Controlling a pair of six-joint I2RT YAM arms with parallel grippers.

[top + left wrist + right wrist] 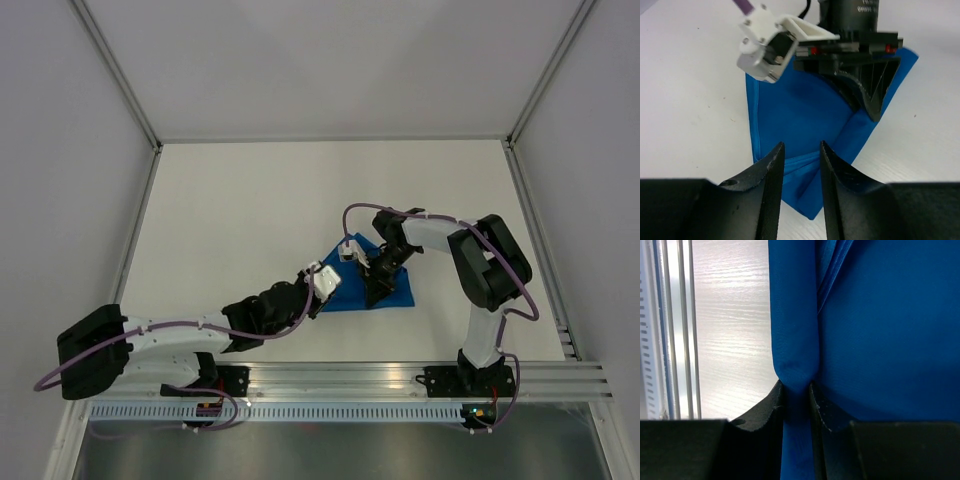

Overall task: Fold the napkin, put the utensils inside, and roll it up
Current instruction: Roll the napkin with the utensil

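The blue napkin (398,294) lies folded on the white table, partly under both grippers. My right gripper (797,390) is shut on a rolled, rounded edge of the napkin (880,330), which bulges just beyond its fingertips. In the left wrist view this right gripper (867,107) stands over the cloth's far right side, where a fold rises. My left gripper (802,147) hangs open over the near corner of the napkin (795,105), with a pleat of the cloth showing through the gap and nothing pinched. From the top view the left gripper (328,297) is at the cloth's left end. The utensils are hidden.
An aluminium rail (400,375) runs along the near table edge, close to the napkin; it also appears at the left of the right wrist view, rail (675,330). Grey walls enclose the table on three sides. Bare white table (300,190) stretches beyond the cloth.
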